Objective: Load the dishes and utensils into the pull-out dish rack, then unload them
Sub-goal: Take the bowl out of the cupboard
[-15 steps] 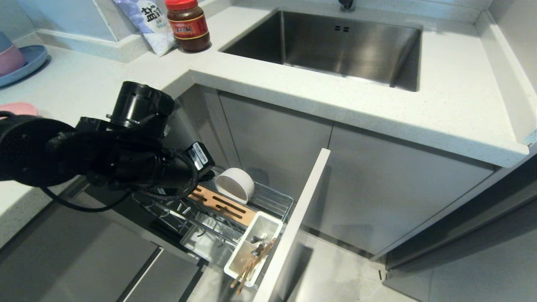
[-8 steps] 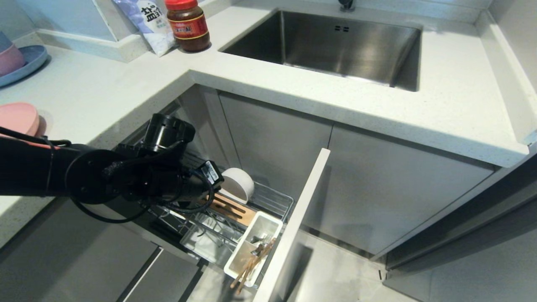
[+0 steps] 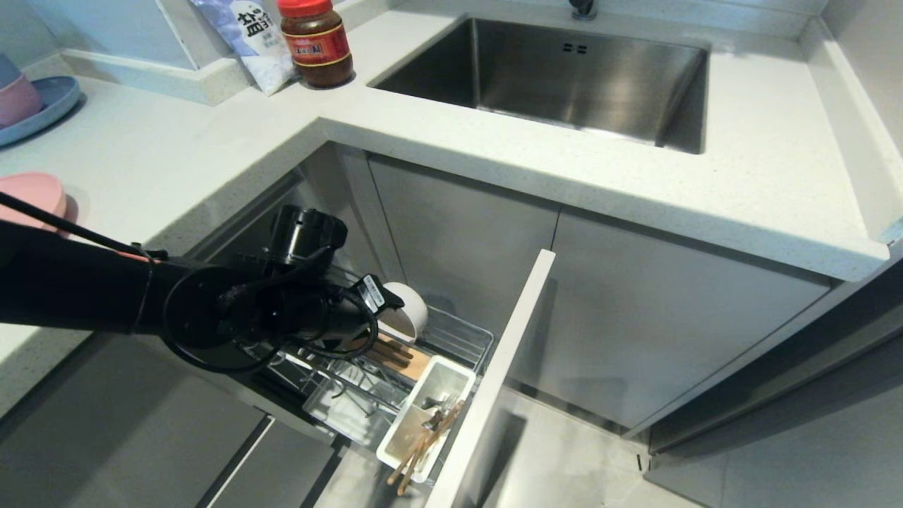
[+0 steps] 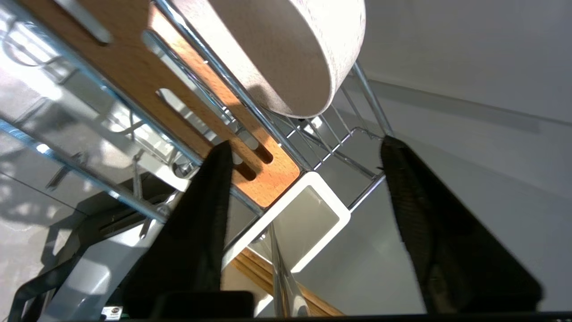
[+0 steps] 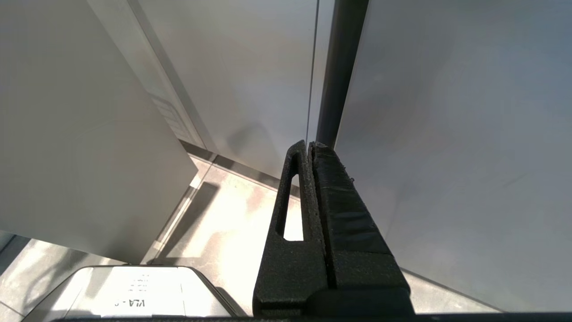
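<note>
Left gripper [image 4: 304, 147] over pull-out dish rack [image 3: 451, 335], jaws spread wide, empty, near cream bowl [image 4: 286, 49] on its side in rack. Right gripper [image 5: 310, 145] parked, jaws pressed together.

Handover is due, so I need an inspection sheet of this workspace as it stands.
Surface: white counter with steel sink.
Job's things: bowl on edge in rack; chopsticks in cutlery tray; pink plate on counter.
Clutter: jar, bag, blue plate.
Grippers: left gripper open beside bowl; right gripper shut, parked.
Cables: black cable on left arm.
Surroundings: grey cabinet doors.
</note>
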Robot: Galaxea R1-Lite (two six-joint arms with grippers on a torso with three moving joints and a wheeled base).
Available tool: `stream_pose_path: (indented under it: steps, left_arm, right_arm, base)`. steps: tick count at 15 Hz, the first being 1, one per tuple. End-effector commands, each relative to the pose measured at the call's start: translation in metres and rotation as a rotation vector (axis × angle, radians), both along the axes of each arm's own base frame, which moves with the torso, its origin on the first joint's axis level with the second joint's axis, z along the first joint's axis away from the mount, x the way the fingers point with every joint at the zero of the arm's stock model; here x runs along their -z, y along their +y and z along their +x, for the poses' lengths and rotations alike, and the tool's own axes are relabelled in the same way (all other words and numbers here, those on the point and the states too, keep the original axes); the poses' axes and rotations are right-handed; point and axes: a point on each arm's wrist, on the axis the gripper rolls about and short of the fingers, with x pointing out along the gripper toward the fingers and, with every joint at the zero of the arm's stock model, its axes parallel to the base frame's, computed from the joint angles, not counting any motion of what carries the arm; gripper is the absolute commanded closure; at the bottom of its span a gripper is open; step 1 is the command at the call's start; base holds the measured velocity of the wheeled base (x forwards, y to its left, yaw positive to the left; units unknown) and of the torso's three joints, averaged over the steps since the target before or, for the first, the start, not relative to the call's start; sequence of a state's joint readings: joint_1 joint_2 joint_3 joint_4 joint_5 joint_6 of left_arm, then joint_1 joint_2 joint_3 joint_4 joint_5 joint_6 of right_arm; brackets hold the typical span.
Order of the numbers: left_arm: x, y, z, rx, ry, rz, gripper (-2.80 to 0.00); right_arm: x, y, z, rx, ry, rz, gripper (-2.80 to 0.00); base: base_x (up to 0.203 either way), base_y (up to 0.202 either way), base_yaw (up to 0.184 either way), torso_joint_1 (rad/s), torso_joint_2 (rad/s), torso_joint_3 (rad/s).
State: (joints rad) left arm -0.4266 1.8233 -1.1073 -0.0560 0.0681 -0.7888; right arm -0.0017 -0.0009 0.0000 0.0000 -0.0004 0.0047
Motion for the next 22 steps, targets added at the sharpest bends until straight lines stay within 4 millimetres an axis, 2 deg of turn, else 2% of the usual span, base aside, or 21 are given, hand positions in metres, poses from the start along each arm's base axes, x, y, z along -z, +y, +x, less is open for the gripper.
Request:
stream_pose_path:
  steps: [1, 4, 8, 18, 19, 22]
  left_arm:
    - [0.016, -0.005, 0.010, 0.004, 0.019, 0.011, -2.80]
    - [0.025, -0.008, 0.020, 0.006, 0.011, 0.010, -2.80]
    - [0.020, -0.015, 0.035, 0.016, -0.076, -0.013, -2.80]
    - [0.026, -0.018, 0.042, 0.026, -0.099, -0.005, -2.80]
    - [0.026, -0.018, 0.042, 0.026, -0.098, -0.005, 0.00]
    - [0.023, -0.018, 0.042, 0.026, -0.103, -0.007, 0.00]
  right_arm:
    - [0.001, 0.000, 0.000, -0.001, -0.002, 0.000, 0.00]
    - [0.001, 0.000, 0.000, 0.000, -0.002, 0.000, 0.00]
    - [0.001, 0.000, 0.000, 0.000, -0.002, 0.000, 0.00]
    - [0.001, 0.000, 0.000, -0.001, -0.002, 0.000, 0.00]
    - [0.001, 0.000, 0.000, 0.000, -0.002, 0.000, 0.00]
    - [0.001, 0.000, 0.000, -0.001, -0.002, 0.000, 0.00]
  base:
    - [0.000, 0.000, 0.000, 0.000, 0.00, 0.000]
    - [0.000, 0.000, 0.000, 0.000, 0.00, 0.000]
    - [0.000, 0.000, 0.000, 0.000, 0.00, 0.000]
    - [0.000, 0.000, 0.000, 0.000, 0.00, 0.000]
    - [0.000, 0.000, 0.000, 0.000, 0.00, 0.000]
    - [0.000, 0.000, 0.000, 0.000, 0.00, 0.000]
